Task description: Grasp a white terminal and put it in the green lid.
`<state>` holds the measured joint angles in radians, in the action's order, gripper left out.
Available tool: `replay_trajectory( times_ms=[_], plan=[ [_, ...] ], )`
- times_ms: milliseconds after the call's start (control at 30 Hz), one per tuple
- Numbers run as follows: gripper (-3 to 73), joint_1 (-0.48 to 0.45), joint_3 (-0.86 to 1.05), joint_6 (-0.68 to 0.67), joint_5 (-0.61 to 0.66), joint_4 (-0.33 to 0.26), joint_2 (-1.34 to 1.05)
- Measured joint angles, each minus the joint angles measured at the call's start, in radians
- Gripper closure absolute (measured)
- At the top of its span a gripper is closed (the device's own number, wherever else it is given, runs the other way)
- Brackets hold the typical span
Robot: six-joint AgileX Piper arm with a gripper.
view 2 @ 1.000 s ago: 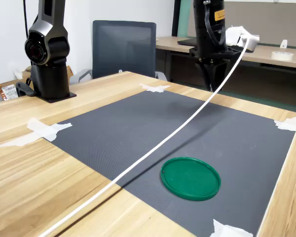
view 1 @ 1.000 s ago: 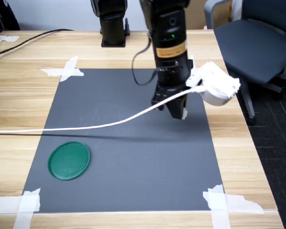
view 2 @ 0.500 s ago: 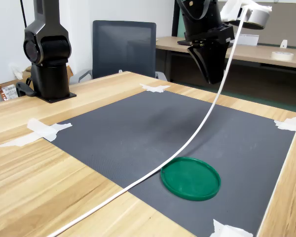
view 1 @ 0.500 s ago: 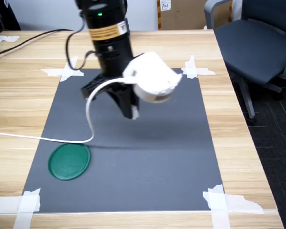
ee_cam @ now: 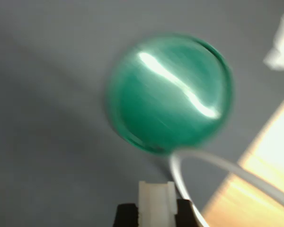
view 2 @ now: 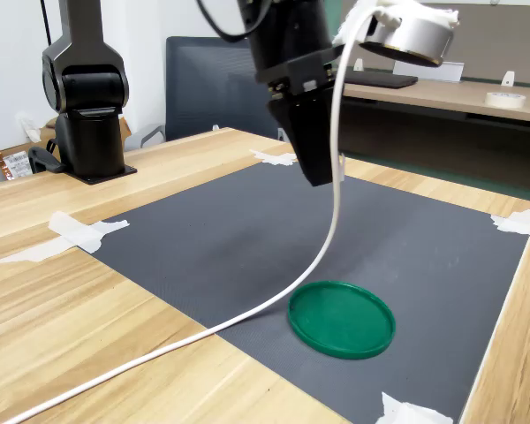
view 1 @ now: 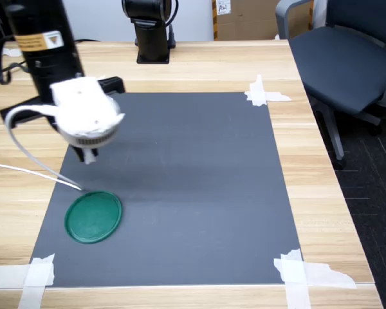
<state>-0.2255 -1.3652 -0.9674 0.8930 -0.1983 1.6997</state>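
The wooden tabletop [view 1: 199,64] carries a big dark grey mat [view 1: 180,193] taped down at its corners, and the black arm [view 2: 287,35] hangs above the mat's left side in the first exterior view. Its white round camera housing [view 1: 85,116] juts out in front, trailing a white cable [view 2: 331,194] that droops down and runs off across the wood.

Down near the mat's front-left corner in the first exterior view sits the green lid [view 1: 93,216], flat, empty, dark and glossy, with a low raised rim. In the wrist view it [ee_cam: 170,92] fills the middle of the shot, smeared by motion blur, with bright streaks of glare across it.

And there's the white piece [ee_cam: 155,198], clamped between the dark fingers of the gripper [ee_cam: 154,210], a small blocky thing with a notch in its top edge. In the first exterior view it [view 1: 89,156] pokes out pale below the fingertips, up in the air, beyond the lid and not yet over it.

Here's the worry: the cable sags right by the lid's edge, so it could drag across and nudge the lid or catch the piece on the way down. Let go too early or too high, and something this tiny may well bounce off the rim onto the mat.
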Motion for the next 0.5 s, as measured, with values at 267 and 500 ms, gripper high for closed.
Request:
replay_trajectory(
  times_ms=[267, 500],
  plan=[
    [61.6, -0.086, 0.000, -0.045, -0.013, -0.015, 0.027],
    [61.6, -0.086, -0.024, -0.047, -0.032, -0.080, 0.085]
  ],
)
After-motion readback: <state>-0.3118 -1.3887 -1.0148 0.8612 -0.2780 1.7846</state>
